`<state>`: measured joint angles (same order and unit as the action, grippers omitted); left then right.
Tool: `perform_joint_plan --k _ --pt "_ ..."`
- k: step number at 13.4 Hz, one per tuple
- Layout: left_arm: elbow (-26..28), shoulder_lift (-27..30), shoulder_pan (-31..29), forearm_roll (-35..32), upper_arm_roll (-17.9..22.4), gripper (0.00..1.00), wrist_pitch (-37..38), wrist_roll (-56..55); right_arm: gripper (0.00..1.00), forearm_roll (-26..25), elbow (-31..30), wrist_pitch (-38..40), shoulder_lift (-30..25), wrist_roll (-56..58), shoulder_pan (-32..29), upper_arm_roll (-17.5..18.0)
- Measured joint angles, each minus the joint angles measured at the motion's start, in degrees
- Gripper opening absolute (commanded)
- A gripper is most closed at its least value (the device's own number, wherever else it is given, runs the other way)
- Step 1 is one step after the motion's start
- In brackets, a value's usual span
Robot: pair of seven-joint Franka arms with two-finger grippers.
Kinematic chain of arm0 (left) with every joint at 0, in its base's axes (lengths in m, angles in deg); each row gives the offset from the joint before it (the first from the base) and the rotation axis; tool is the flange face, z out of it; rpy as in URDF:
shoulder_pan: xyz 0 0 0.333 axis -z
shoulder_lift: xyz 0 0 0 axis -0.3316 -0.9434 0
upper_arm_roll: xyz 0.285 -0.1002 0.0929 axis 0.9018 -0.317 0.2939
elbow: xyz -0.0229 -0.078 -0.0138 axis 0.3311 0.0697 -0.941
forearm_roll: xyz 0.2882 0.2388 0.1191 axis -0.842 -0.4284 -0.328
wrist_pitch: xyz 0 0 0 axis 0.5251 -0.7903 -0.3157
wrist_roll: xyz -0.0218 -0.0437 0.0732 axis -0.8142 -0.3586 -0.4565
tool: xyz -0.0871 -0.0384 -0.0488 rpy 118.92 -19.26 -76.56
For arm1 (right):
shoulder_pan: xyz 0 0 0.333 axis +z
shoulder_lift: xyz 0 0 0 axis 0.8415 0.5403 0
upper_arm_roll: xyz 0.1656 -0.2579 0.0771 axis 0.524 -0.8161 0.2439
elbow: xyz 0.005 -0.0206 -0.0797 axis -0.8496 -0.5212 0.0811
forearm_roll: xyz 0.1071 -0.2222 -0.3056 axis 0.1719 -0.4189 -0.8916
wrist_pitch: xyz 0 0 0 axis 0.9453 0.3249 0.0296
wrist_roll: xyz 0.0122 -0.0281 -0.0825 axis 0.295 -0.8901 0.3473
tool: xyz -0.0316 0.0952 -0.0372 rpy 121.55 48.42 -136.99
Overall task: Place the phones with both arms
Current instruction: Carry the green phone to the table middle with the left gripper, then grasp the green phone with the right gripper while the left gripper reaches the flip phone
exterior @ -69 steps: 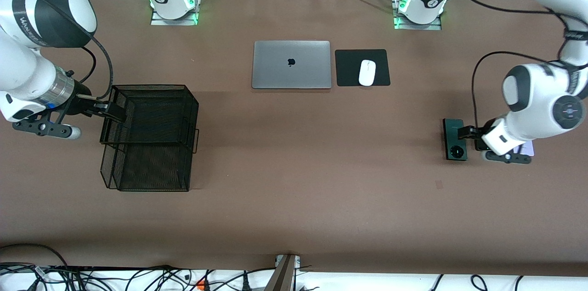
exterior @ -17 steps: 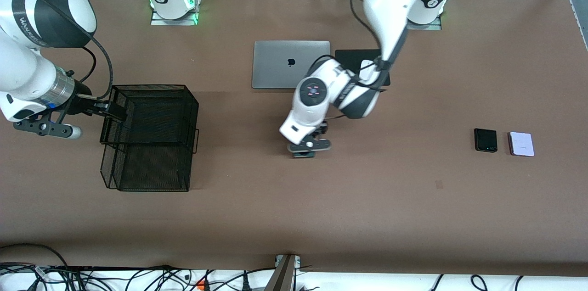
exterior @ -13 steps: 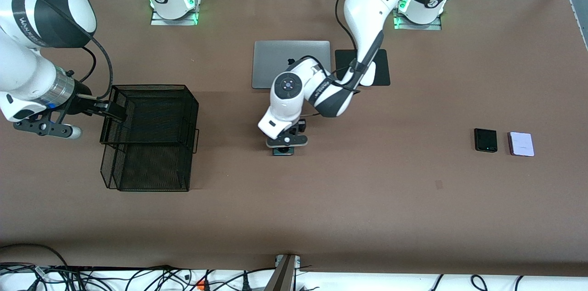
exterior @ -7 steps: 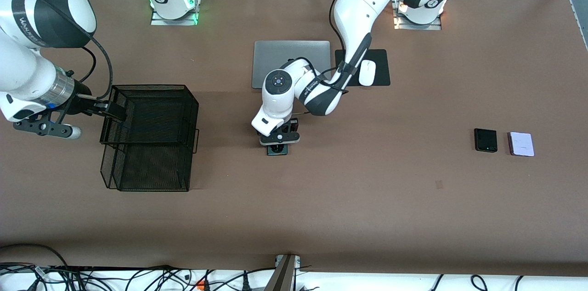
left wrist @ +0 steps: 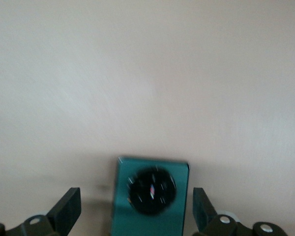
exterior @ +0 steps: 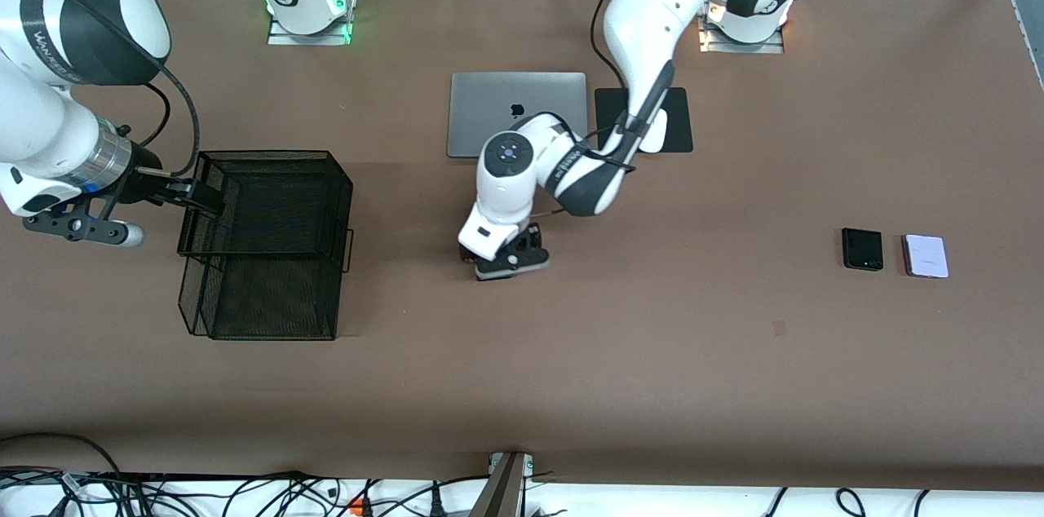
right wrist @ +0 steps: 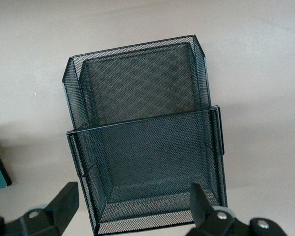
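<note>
Front view: left gripper point(exterior: 499, 254) bends low over the surface point(exterior: 652, 338), fingers point(left wrist: 66, 209) wide beside the dark-green phone point(left wrist: 150, 196); right gripper point(exterior: 175, 195) waits wide-fingered at the basket point(exterior: 269, 240).

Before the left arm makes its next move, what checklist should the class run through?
1. Left gripper is low over the middle of the table with its fingers open: ok.
2. Dark-green phone sits between those open fingers; whether it is fully let go: cannot tell.
3. Right gripper waits, open, at the rim of the mesh basket: ok.
4. Black phone and lilac phone lie side by side toward the left arm's end, not yet placed: not ok.
5. The route from the left gripper to those two phones runs over bare table: ok.
</note>
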<state>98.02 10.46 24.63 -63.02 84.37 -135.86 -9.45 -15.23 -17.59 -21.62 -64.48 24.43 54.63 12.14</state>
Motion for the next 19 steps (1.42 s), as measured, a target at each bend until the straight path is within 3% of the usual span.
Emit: perform_joint_plan --k 3,5,9,13,16,19 --pt "-0.4 5.9 -4.7 0.0 -0.6 1.00 9.9 4.4 1.00 0.1 0.0 0.0 0.0 0.0 0.0 0.1" --pt "2.2 10.0 -7.5 0.0 -1.1 1.00 16.6 9.1 1.00 0.5 0.1 -0.1 0.1 -1.3 0.7 0.7" --pt "18.1 19.7 -13.0 0.0 -1.1 1.00 18.5 23.0 1.00 0.8 3.2 -0.6 3.2 -9.3 10.1 1.4" --pt "32.9 29.5 -22.9 -0.5 -0.8 1.00 18.5 40.7 1.00 0.8 12.2 -3.9 12.1 -26.8 23.3 1.6" --pt "37.3 32.1 -30.5 -1.9 -0.8 1.00 18.3 51.1 1.00 0.8 17.0 -12.1 21.0 -34.4 29.7 1.6" --pt "39.8 32.1 -37.3 -4.7 -0.7 1.00 15.7 62.8 1.00 -1.4 18.0 -21.2 29.0 -35.3 34.7 1.3"
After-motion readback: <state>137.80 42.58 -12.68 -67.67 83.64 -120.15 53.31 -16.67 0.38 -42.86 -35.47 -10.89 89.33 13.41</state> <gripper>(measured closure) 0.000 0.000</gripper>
